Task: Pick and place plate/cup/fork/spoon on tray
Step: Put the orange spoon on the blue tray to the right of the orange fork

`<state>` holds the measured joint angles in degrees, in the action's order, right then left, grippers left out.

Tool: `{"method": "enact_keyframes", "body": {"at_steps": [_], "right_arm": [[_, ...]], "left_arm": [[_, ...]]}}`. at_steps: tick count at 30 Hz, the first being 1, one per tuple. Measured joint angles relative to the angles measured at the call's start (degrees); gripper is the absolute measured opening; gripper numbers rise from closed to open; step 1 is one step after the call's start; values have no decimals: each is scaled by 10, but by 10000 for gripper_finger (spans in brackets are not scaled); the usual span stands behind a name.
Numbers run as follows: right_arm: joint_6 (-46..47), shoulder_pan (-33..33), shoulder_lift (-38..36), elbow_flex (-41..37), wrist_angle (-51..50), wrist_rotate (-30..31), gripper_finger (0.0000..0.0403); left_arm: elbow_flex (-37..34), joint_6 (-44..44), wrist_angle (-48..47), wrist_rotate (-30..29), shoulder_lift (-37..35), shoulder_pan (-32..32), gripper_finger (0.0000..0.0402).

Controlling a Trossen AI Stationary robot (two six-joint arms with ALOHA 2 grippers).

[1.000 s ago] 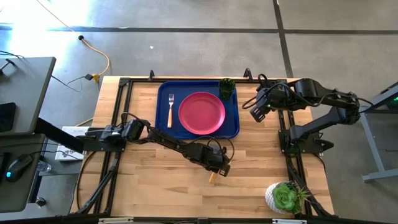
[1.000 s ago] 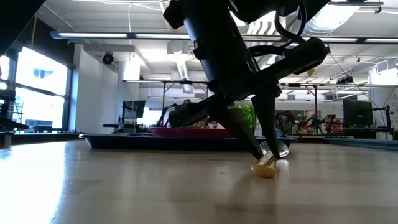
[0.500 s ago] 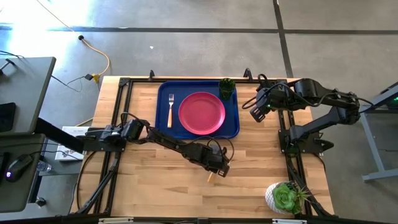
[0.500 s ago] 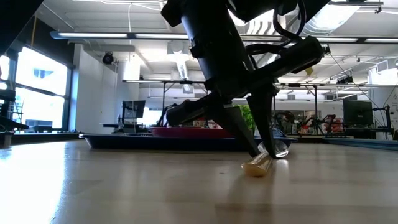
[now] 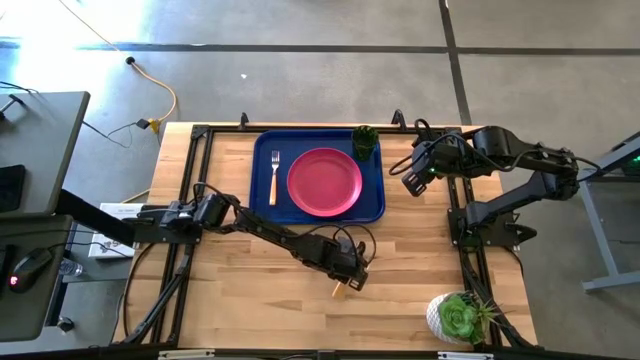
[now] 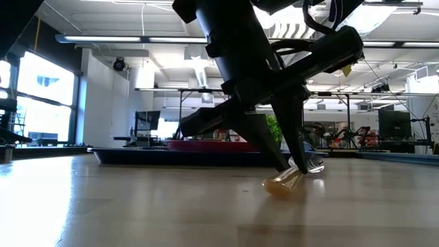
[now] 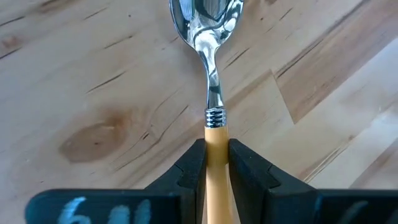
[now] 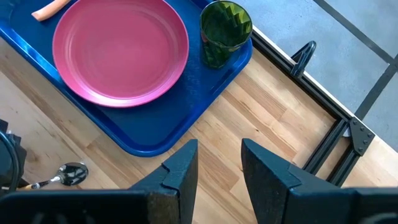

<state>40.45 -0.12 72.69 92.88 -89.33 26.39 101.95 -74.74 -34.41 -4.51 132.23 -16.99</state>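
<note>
Orange-tan handle and silver bowl identify the spoon [image 7: 212,93], the last piece outside the tray [image 5: 262,178]. The left end effector [image 7: 216,163] is pinching the handle between its two dark fingers, closed narrowly on it, over the near middle of the wooden table [image 5: 250,280]. In the low view the handle end is resting at or just above the wood while the bowl end is tilting upward, so the spoon is judged to be only partly lifted.

On the tray, at the far side of the table, the pink-red plate [image 5: 324,181] is lying in the middle, the fork [image 5: 274,176] is lying just left of it, and the green cup [image 5: 364,141] is standing in the far right corner. The right end effector [image 8: 219,163] is waiting beyond the tray's right edge, its fingers parted and holding nothing. A potted succulent [image 5: 458,318] is standing at the near right corner, well apart from the work.

Step in hand: grasping and raising the spoon. The next move is calling for a clean lift, a carry toward the tray, and a release on a bare strip of blue, probably right of the plate, clear of the cup.
</note>
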Motion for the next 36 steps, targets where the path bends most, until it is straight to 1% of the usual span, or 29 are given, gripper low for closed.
{"method": "enact_keyframes", "body": {"at_steps": [6, 9, 10, 13, 15, 17, 19, 21, 30, 36], "right_arm": [[0, 0, 0, 0, 0, 0, 114], [0, 0, 0, 0, 0, 0, 114], [0, 0, 0, 0, 0, 0, 114], [3, 0, 0, 0, 0, 0, 114], [7, 0, 0, 0, 1, -1, 114], [7, 0, 0, 0, 0, 0, 114], [7, 0, 0, 0, 0, 0, 114], [7, 0, 0, 0, 0, 0, 114], [7, 0, 0, 0, 1, 0, 114], [22, 0, 0, 0, 1, -9, 114]], "left_arm": [[2, 15, -5, -3, -11, 0, 50], [1, 29, -34, -12, -25, 2, 47], [2, 30, -30, -14, -27, 4, 45], [0, 35, -59, -20, -38, 5, 35], [2, 36, -50, -24, -40, 6, 27], [0, 43, -69, -25, -47, 7, 20], [2, 45, -58, -26, -47, 9, 14], [1, 45, -68, -27, -47, 9, 11], [1, 45, -70, -20, -47, 11, 9], [1, 44, -99, -20, -46, 16, 9]]}}
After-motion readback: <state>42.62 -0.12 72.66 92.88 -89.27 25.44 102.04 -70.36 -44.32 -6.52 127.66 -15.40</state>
